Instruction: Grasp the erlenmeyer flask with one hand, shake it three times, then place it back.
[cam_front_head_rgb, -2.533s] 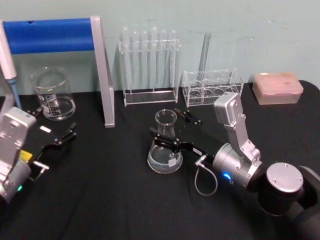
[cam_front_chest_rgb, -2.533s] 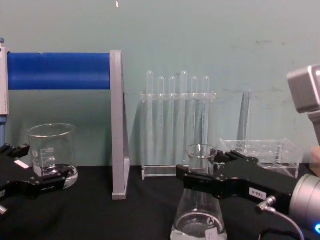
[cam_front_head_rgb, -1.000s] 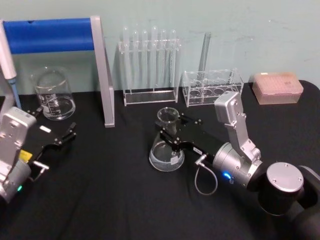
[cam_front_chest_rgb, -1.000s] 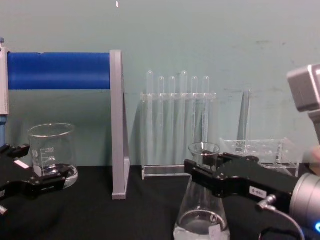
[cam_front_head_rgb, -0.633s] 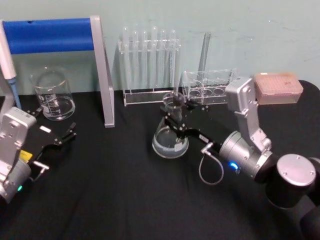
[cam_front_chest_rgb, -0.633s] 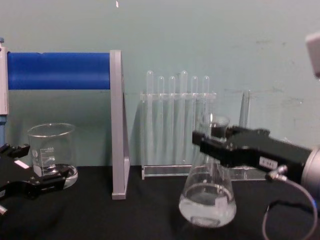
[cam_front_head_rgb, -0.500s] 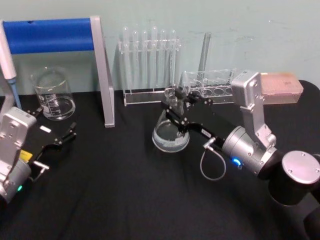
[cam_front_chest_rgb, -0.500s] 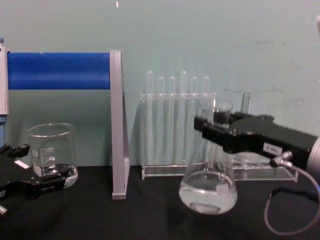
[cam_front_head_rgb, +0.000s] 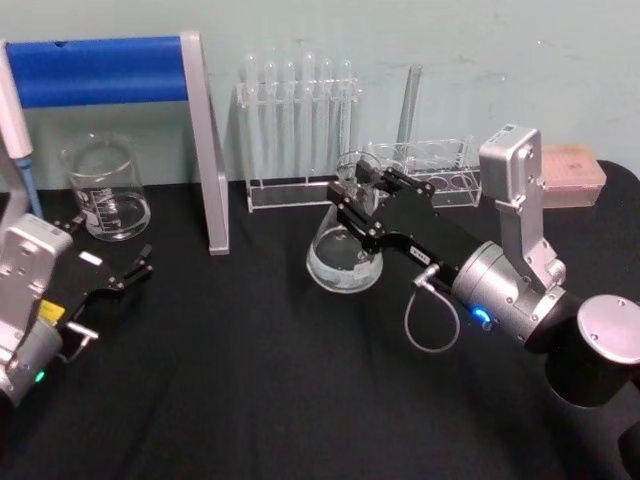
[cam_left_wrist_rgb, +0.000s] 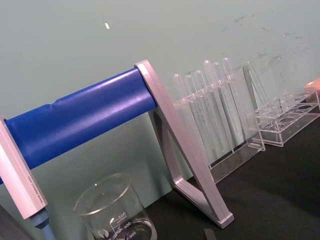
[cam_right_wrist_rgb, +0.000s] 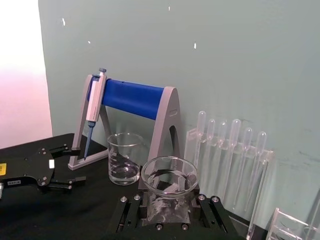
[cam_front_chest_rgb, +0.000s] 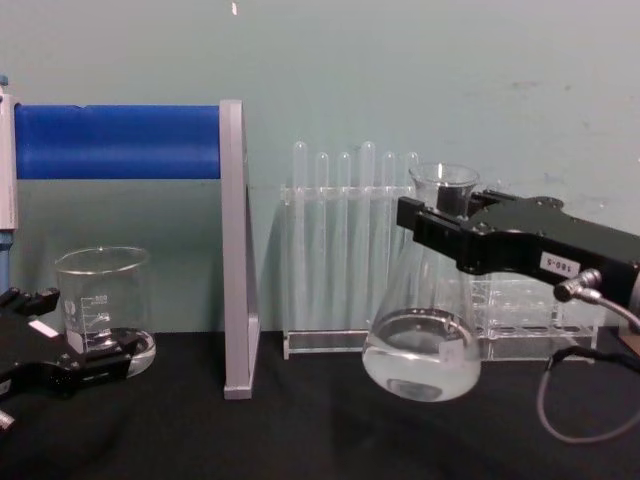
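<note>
Right gripper (cam_front_head_rgb: 356, 207) clenched on the neck of the erlenmeyer flask (cam_front_chest_rgb: 420, 350), which hangs clear of the black table (cam_front_head_rgb: 250, 380).
The flask is just in front of the test tube rack (cam_front_chest_rgb: 320, 342), at its right end, hiding the last tubes in the chest view. The jaws cover most of the neck. The rim and the base, with clear liquid in it, can be seen. The left gripper (cam_right_wrist_rgb: 75, 164) rests well left of the rack, fingers spread and empty, cut off at the chest view's edge.

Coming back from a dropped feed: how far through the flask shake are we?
Done: the right gripper is shut on the neck of the erlenmeyer flask, holding it clear of the black table. In hand: the shaking phase; no shake count is visible. Remaining: set it back down. The left gripper sits open near the beaker.
</note>
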